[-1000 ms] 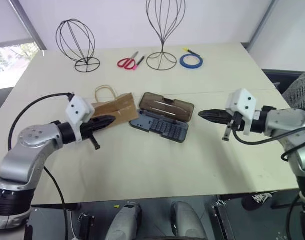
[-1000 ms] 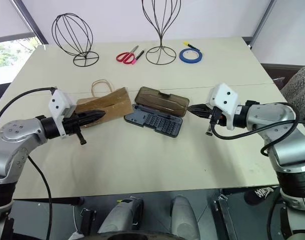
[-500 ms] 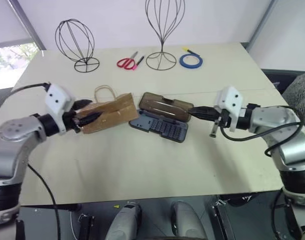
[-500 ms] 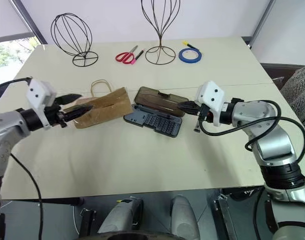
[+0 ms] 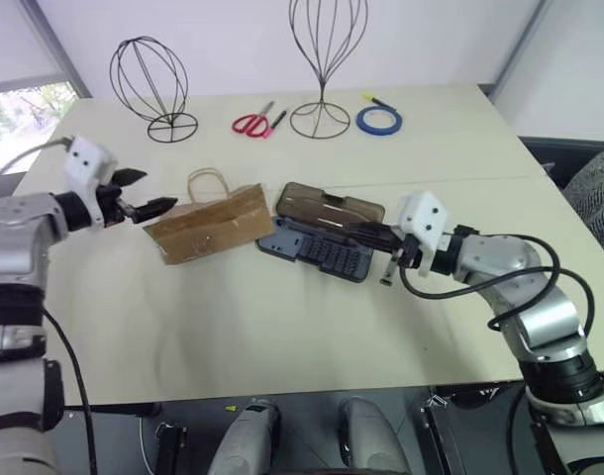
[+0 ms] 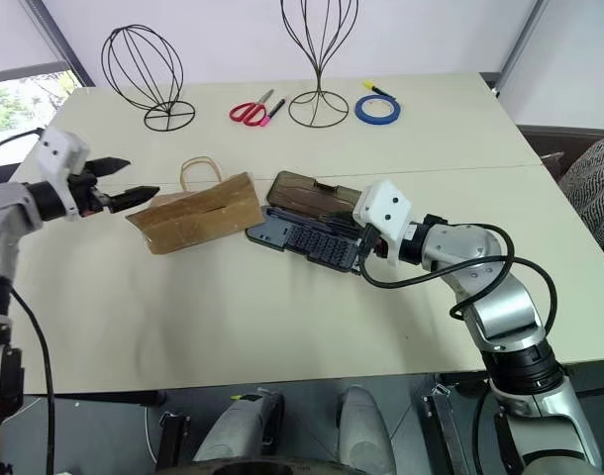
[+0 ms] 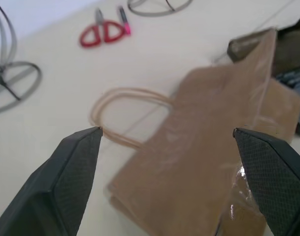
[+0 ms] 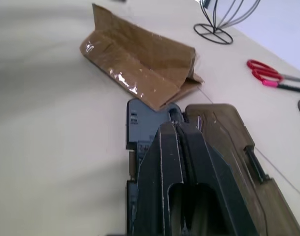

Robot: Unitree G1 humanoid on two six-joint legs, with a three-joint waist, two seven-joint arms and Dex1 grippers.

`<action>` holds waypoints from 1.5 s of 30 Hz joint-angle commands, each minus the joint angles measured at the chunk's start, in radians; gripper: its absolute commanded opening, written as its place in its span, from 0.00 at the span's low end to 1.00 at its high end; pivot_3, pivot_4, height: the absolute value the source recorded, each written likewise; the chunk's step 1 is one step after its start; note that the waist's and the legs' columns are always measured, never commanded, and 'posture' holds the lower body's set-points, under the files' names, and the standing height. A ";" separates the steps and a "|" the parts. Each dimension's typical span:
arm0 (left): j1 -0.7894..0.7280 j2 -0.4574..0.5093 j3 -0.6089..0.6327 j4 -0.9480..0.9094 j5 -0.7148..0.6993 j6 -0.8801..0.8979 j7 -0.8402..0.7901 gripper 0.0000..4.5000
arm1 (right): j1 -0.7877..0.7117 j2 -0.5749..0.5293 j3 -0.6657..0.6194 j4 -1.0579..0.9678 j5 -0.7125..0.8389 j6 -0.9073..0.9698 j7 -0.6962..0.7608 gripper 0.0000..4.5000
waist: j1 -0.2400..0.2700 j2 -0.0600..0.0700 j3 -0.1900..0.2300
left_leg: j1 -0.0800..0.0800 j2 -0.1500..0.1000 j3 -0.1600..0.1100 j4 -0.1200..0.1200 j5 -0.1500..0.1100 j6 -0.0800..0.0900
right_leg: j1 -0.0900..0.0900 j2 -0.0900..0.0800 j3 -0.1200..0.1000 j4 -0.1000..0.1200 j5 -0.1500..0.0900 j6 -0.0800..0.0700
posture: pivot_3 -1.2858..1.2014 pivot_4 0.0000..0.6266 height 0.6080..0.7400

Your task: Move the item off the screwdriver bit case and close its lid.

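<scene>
The item, a brown paper bag (image 5: 213,223) with looped handles (image 5: 208,183), lies on the table with its right end at the left corner of the screwdriver bit case (image 5: 317,249). The case lies open, its lid (image 5: 332,210) flat behind the base. My left gripper (image 5: 144,198) is open with nothing in it, just left of the bag. In the left wrist view its fingers (image 7: 76,167) frame the bag (image 7: 209,147). My right gripper (image 5: 359,234) is shut and well above the right part of the case; its closed fingers (image 8: 177,147) point across the base (image 8: 140,118) toward the bag (image 8: 140,64).
At the back of the table stand a round wire stand (image 5: 149,84) and a tall one (image 5: 322,59). Between and beside them lie red scissors (image 5: 252,124), a pen (image 5: 275,123) and a blue tape roll (image 5: 379,121). The table's front half is bare.
My left gripper has opened and drawn back to the left, away from the bag's end. My right gripper, still shut, has moved left until it is over the case.
</scene>
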 commanded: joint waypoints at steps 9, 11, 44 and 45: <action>-0.159 -0.026 0.029 0.127 0.005 -0.066 -0.100 0.99 | 0.052 0.017 -0.042 -0.122 0.010 0.034 -0.087 0.00 | -0.005 -0.003 0.001 | -0.001 0.000 0.000 0.001 0.000 0.000 | -0.001 0.000 0.000 0.001 0.000 0.001 | 0.52 0.24 1.00; -0.142 -0.021 0.032 0.099 0.000 -0.051 -0.121 0.99 | 0.048 0.021 -0.038 -0.120 0.013 0.033 -0.089 0.00 | -0.005 -0.003 0.001 | -0.001 0.000 0.000 0.001 0.000 0.000 | -0.001 0.000 0.000 0.001 0.000 0.001 | 0.52 0.24 1.00; 0.011 -0.054 -0.059 0.105 0.167 -0.209 -0.069 0.01 | -0.022 0.020 -0.014 -0.055 -0.016 -0.006 -0.054 0.00 | -0.002 -0.003 0.001 | -0.001 0.000 0.000 0.001 0.000 0.000 | -0.001 0.000 0.000 0.003 0.000 0.001 | 0.52 0.24 1.00; 0.016 -0.055 -0.050 0.096 0.162 -0.209 -0.053 0.01 | -0.022 0.020 -0.013 -0.054 -0.016 -0.006 -0.052 0.00 | -0.002 -0.003 0.001 | -0.001 0.000 0.000 0.001 0.000 0.000 | -0.001 0.000 0.000 0.003 0.000 0.001 | 0.52 0.24 1.00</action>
